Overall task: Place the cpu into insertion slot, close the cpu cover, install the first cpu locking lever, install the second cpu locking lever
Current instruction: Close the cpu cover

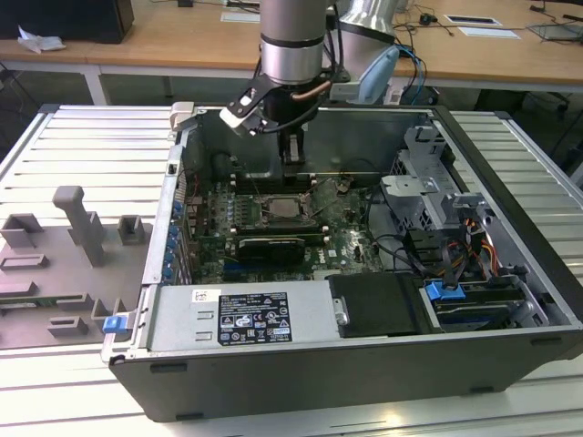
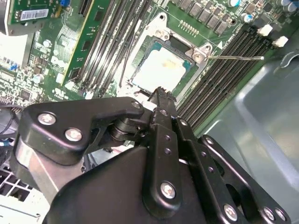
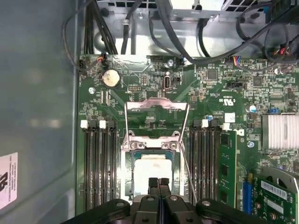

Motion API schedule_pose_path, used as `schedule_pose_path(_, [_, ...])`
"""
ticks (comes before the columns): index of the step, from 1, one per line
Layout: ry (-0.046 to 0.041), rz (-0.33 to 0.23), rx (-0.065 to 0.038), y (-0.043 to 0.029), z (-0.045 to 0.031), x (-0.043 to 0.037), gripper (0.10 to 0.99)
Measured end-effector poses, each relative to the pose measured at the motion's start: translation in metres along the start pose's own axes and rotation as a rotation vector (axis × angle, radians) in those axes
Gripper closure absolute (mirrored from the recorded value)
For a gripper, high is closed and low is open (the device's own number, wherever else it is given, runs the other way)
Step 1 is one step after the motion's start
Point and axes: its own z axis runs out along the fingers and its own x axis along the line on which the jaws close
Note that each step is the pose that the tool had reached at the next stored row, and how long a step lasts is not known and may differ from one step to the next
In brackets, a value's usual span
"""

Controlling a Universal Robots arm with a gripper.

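Observation:
The cpu (image 3: 152, 166) lies flat in the insertion slot (image 3: 127, 177), its silver-grey top showing; in the second wrist view the cpu (image 2: 162, 70) looks pale under glare. The cpu cover (image 3: 156, 105) is swung open and stands beyond the slot's hinge end. Two thin wire levers are unlatched, one lever (image 3: 126, 122) along each side, and one lever (image 2: 233, 57) juts out over the memory slots. My gripper (image 3: 159, 182) is shut with nothing between its fingers, hovering just above the chip's edge. In the exterior view the gripper (image 1: 291, 155) hangs over the slot (image 1: 284, 208).
Black memory slots (image 3: 99, 163) flank the socket on both sides. Cables (image 3: 187, 42) run across the case beyond the board. A drive cage (image 1: 428, 196) and wiring fill the exterior view's right; a power supply (image 1: 241, 317) sits along the front. Grey fixtures (image 1: 77, 228) stand left of the case.

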Motion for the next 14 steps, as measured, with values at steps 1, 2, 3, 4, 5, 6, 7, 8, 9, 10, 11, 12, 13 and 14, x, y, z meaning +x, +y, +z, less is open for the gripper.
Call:
schedule_pose_path(1, [-0.0001,0.000,0.000,0.0011,0.0000,0.0000,0.980])
schedule_pose_path(2, [0.0013,0.000,0.001,0.0065,0.0001,-0.0001,0.980])
schedule_pose_path(3, [0.0035,0.000,0.001,0.0116,0.0004,-0.0001,0.980])
schedule_pose_path(4, [0.0048,0.001,0.001,0.0163,0.0007,-0.0001,0.980])
schedule_pose_path(5, [0.0052,0.000,0.001,0.0195,0.0008,-0.0001,0.980])
schedule_pose_path(6, [0.0056,0.000,0.001,0.0231,0.0010,-0.0001,0.980])
schedule_pose_path(7, [0.0057,0.001,0.001,0.0260,0.0011,-0.0002,0.980])
schedule_pose_path(8, [0.0057,0.000,0.001,0.0303,0.0011,-0.0002,0.980])
schedule_pose_path(9, [0.0058,0.001,0.001,0.0366,0.0015,-0.0002,0.980])
schedule_pose_path(10, [0.0057,0.000,0.001,0.0410,0.0016,-0.0002,0.980])
schedule_pose_path(11, [0.0056,0.000,0.001,0.0439,0.0018,-0.0002,0.980])
schedule_pose_path(12, [0.0057,0.000,0.001,0.0480,0.0020,-0.0002,0.980])
schedule_pose_path(13, [0.0058,0.000,0.001,0.0508,0.0012,-0.0003,0.980])
schedule_pose_path(14, [0.0058,0.001,0.001,0.0534,0.0001,-0.0003,0.980])
